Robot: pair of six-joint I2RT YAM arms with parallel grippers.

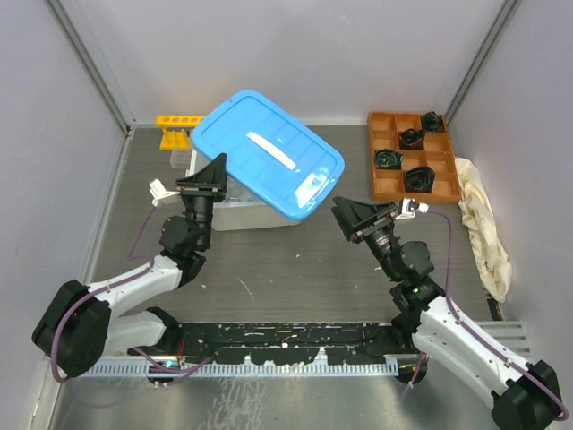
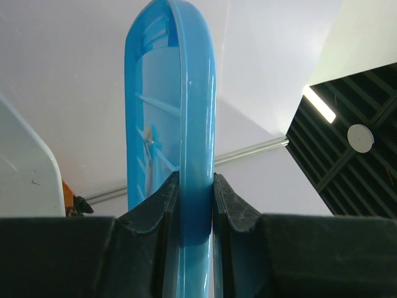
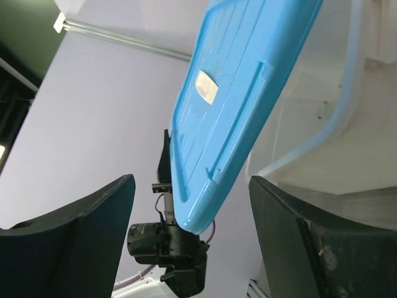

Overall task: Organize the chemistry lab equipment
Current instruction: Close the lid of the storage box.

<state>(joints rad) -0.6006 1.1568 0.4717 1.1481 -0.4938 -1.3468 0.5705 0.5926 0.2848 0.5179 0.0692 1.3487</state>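
Left hand [image 2: 196, 186] clamps the tilted blue rectangular plastic lid [image 1: 269, 152] at its eight o'clock edge, while the right hand [image 1: 356, 217] gapes open just off four o'clock.

no readable text, labels or numbers, none on the blue lid [image 1: 277, 175]

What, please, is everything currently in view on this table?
lid: one, blue, raised over the bin
bin: one, translucent white, back centre
yellow rack: one, yellow, back left
clear rack: one, clear, in front of the yellow rack
compartment tray: one, orange, back right
black objects: four, black, in the tray's compartments
cloth: one, cream, right edge
left arm: black and white, jaws shut on the lid's edge
right arm: black and white, jaws open near the lid
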